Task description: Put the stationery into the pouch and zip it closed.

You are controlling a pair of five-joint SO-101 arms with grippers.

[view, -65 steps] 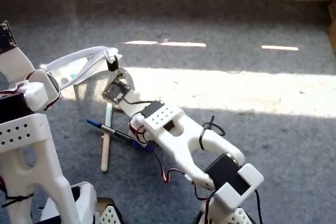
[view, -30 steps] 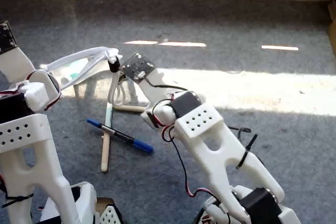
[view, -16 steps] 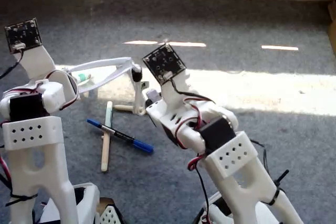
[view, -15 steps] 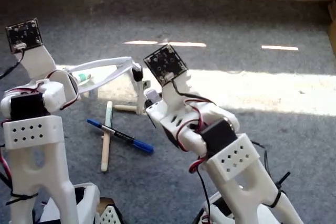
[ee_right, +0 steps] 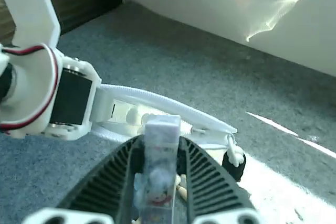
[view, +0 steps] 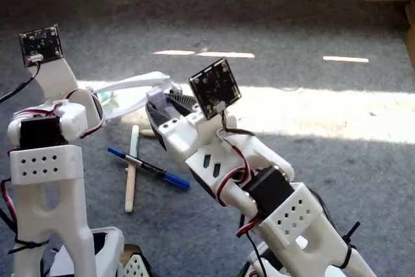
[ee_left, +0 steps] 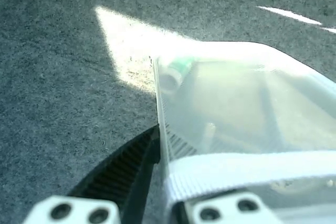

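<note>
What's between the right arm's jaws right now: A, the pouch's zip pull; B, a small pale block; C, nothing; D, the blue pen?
B: the right wrist view shows the right gripper shut on a small pale block, while the blue pen lies on the carpet.

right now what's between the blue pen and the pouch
High view: the top of a pale green stick and the tip of a wooden stick lie between blue pen and pouch.

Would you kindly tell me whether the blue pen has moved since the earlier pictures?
No. The blue pen lies crossed over the pale stick at the same spot as before.
</note>
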